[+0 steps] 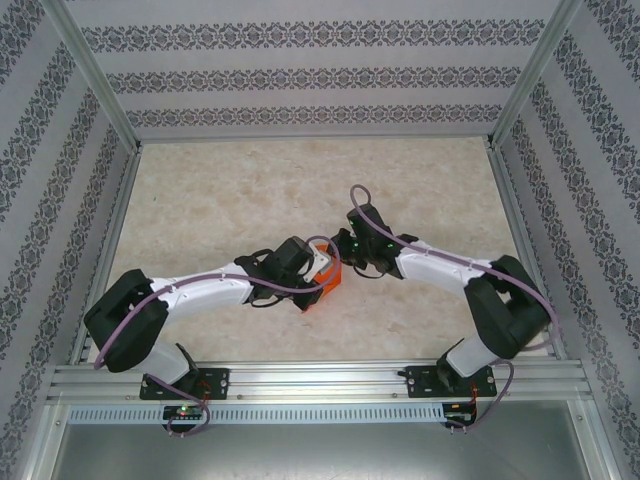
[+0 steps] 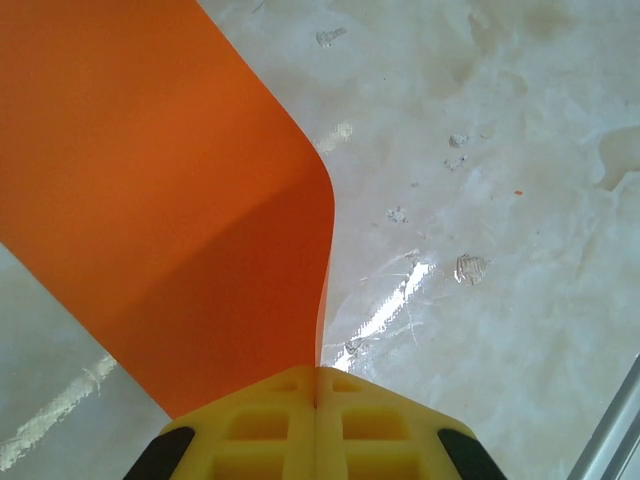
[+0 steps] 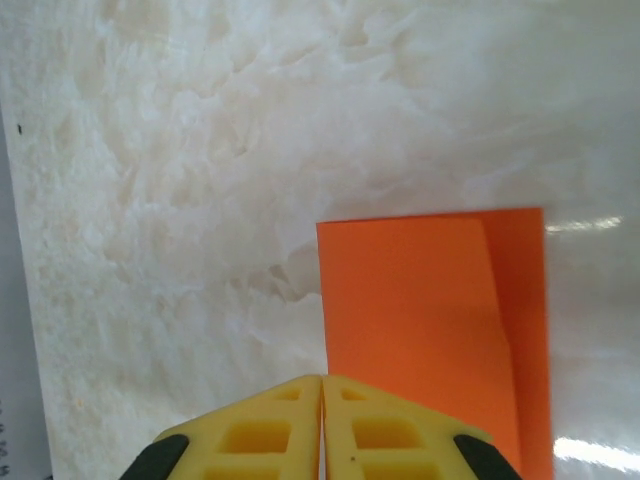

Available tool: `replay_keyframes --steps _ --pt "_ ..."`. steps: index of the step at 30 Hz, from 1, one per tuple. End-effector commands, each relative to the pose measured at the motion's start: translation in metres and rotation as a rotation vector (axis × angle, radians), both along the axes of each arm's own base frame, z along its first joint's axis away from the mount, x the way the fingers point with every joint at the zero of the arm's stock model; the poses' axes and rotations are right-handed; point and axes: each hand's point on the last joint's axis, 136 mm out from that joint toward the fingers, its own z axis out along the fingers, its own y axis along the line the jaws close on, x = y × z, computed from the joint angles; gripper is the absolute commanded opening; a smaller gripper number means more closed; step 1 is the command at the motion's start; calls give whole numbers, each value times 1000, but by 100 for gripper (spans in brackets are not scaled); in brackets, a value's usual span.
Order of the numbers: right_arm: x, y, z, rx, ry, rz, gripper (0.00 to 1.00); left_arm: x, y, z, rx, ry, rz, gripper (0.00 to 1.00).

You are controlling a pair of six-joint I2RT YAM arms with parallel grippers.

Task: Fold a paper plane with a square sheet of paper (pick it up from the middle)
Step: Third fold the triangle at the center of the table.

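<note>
1. Overhead view: a pale marbled tabletop (image 1: pixel 200 190) sits inside patterned walls (image 1: pixel 300 80). The left arm (image 1: pixel 200 290) and right arm (image 1: pixel 440 265) reach inward and nearly meet at the centre. The orange sheet of paper (image 1: pixel 325 288) shows as a small patch at the left arm's tip, about 7 o'clock from the meeting point.
2. Left wrist view: the yellow left jaws, at 6 o'clock, are pressed together and clamped on the sheet of paper (image 2: pixel 150 180). It rises from them and curves away toward 10 o'clock above the tabletop (image 2: pixel 500 200).
3. Right wrist view: the yellow right jaws, at 6 o'clock, are pressed together. The sheet of paper (image 3: pixel 420 320) lies folded, one layer over another, running from the jaws toward 1 o'clock on the tabletop (image 3: pixel 180 200). Whether these jaws pinch its near edge cannot be told.
</note>
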Motion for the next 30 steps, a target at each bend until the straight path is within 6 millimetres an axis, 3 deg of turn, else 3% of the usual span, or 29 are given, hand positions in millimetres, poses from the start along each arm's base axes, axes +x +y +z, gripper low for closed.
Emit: replay_keyframes --steps 1,8,16,30 --pt "1 5 -15 -33 41 59 9 2 -5 1 -47 34 4 0" --pt "6 2 -42 -103 91 88 8 8 1 -5 -40 64 29 0" --pt "-1 -3 -71 -163 148 123 8 23 7 -12 -54 120 65 0" --pt "-9 -12 -81 -212 169 135 8 43 12 -19 -53 149 96 1"
